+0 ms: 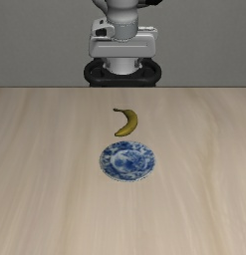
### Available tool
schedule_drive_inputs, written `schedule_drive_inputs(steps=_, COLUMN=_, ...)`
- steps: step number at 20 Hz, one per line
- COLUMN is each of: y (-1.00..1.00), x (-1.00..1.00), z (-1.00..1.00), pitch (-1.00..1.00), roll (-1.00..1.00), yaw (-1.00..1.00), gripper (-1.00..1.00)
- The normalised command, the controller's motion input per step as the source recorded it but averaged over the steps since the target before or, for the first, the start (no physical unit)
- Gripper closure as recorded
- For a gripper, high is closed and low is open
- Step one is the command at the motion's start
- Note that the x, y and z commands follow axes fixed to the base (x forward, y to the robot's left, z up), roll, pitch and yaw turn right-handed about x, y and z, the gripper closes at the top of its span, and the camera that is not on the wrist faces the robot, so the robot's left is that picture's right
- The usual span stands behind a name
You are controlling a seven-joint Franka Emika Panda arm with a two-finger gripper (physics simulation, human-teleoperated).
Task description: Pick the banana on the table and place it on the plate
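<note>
A yellow banana (126,122) lies on the wooden table (45,169), curved, near the middle. Just in front of it, lower in the exterior view, sits a round blue-and-white patterned plate (127,159); the banana's lower end is close to the plate's rim but outside it. The robot's white arm (122,40) stands at the top of the view, behind the banana, well apart from both objects.
The robot's black base (122,73) rests at the table's far edge. A grey wall runs behind it. Bare wood stretches to the exterior view's left and right of the plate and in front of it.
</note>
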Motion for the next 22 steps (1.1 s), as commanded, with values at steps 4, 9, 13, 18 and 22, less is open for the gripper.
schedule_drive_inputs(steps=4, y=0.5, x=-0.5, z=0.0, pitch=0.0, roll=0.0, yaw=0.0, gripper=-1.0)
schedule_drive_inputs(steps=9, y=0.2, x=0.0, z=-0.8, pitch=0.0, roll=0.0, yaw=0.0, gripper=-1.0)
schedule_drive_inputs(steps=13, y=0.0, x=0.0, z=-1.0, pitch=0.0, roll=0.0, yaw=0.0, gripper=-1.0)
schedule_drive_inputs(steps=18, y=0.0, x=0.0, z=-1.0, pitch=0.0, roll=0.0, yaw=0.0, gripper=-1.0)
schedule_drive_inputs(steps=22, y=0.0, x=0.0, z=-1.0, pitch=0.0, roll=0.0, yaw=0.0, gripper=-1.0)
